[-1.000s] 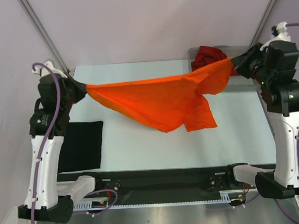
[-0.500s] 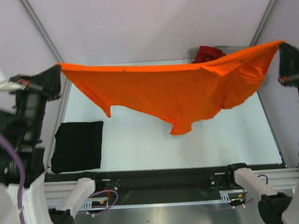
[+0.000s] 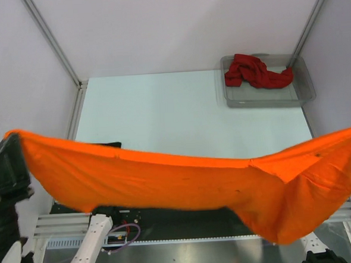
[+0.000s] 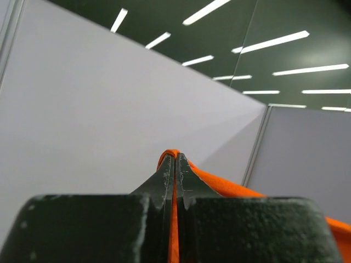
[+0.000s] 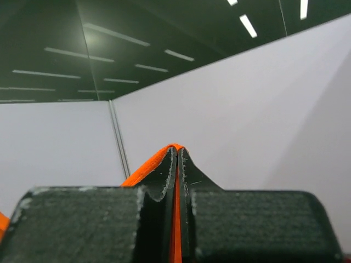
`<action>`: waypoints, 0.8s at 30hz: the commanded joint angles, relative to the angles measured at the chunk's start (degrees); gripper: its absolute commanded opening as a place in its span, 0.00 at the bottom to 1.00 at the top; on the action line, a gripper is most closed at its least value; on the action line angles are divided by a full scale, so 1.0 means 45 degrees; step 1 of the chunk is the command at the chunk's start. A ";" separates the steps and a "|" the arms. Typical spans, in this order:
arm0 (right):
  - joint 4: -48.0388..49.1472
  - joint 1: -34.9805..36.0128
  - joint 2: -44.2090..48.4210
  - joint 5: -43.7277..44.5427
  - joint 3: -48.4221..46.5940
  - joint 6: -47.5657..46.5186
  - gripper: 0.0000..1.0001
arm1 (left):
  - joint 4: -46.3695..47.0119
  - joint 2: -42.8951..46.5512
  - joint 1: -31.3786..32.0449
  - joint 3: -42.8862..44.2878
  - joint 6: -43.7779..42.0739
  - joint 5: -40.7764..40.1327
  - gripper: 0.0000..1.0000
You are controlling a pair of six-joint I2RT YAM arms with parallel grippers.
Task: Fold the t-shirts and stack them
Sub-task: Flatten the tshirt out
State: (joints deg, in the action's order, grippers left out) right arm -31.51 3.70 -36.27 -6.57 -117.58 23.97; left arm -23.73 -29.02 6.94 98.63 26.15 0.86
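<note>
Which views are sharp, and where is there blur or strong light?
Top view: even light, orange t-shirt and dark red t-shirt sharp, the left arm at the edge dark and soft. Left wrist view: bright ceiling strips, the left pincer near the lens dark, its base soft. Right wrist view: the same for the right pincer.

Orange shirt hides most of black shirt (sliver shows); cropped right.

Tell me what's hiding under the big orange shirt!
Only a sliver of the black t-shirt peeks out past the far edge of the orange t-shirt, on the table. The rest of it and the table's near part are covered.
</note>
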 commanded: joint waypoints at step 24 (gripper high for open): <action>0.4382 -0.0042 -0.4027 0.2280 1.4858 -0.1420 0.00 | 0.9899 -1.0264 -0.0077 -1.2563 -0.1379 0.0314 0.00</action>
State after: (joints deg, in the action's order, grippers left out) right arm -22.15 3.64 -52.29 1.15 -51.99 19.22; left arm 7.38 -69.93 6.94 40.99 20.88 0.80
